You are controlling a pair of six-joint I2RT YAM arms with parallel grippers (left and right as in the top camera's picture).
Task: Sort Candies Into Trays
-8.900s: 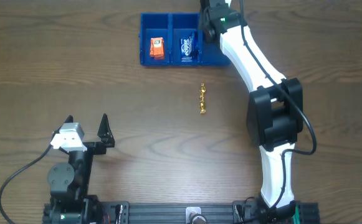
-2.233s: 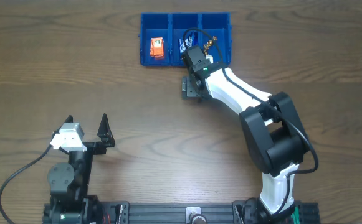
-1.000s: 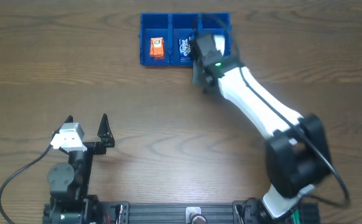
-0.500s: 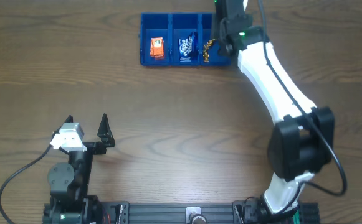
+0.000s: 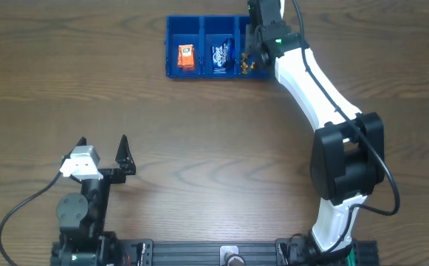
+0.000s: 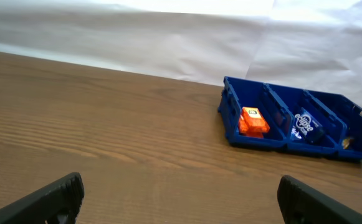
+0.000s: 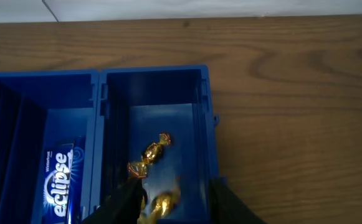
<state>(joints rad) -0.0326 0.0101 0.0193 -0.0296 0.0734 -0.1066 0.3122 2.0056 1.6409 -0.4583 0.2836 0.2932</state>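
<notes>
Here, nearest the bases, the left gripper (image 5: 103, 140) hangs over the brown wood-grain bench (image 5: 199, 148), well apart from the work, with its fingers spread wide and nothing between them.

At the bench's far side stands the blue plastic three-compartment tray (image 6: 261, 142). A small orange-wrapped candy (image 5: 186, 59) lies in its left bin and a dark blue flat candy pack (image 5: 220, 58) in the middle one.

The right gripper (image 7: 174, 194) hangs over the right bin. Its fingers are parted wider than the strand of gold-foil-wrapped candies (image 7: 151, 152) beneath them. The strand lies inside that bin with one end between the fingers, and it appears loose rather than pinched.

The sort looks all but finished, so the risk lies in pulling away. That last gold piece sits close to one finger and beside the divider. A twisted foil end could catch as the arm lifts, dragging the strand over the wall onto the bench or into the middle bin.
</notes>
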